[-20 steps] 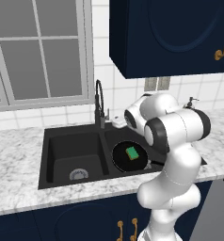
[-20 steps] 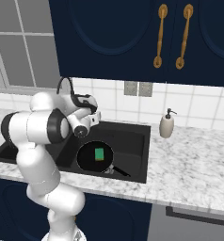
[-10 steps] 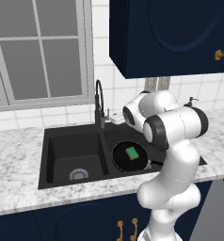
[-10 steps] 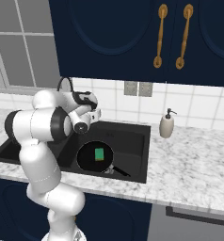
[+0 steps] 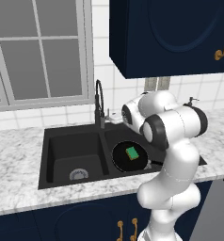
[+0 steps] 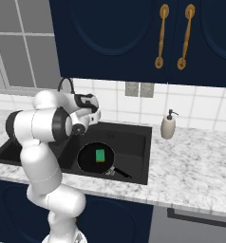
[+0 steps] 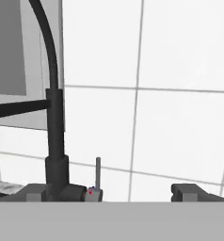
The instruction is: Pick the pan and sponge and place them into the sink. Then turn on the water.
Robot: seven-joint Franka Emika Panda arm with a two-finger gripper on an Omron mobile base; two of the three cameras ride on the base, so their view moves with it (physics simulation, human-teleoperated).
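The black pan [image 5: 124,160] lies in the right basin of the black sink [image 5: 62,150], and the green sponge [image 5: 132,152] rests inside it. From the right base view the pan [image 6: 89,160] holds the sponge [image 6: 100,155], its handle pointing toward the front rim. My gripper [image 7: 112,194] is open with nothing between its fingers, level with the base of the black gooseneck faucet [image 7: 55,141]. The faucet's thin grey lever [image 7: 98,173] stands between the fingertips, nearer the left one. No water stream shows at the faucet [image 5: 99,101].
A white soap dispenser [image 6: 168,126] stands on the marble counter [image 6: 195,166] right of the sink. White tiled wall lies close behind the faucet, with a window to the left and dark blue cabinets overhead.
My hand has edged a little toward the faucet and the back wall. Pan and sponge have stayed put in the right basin.
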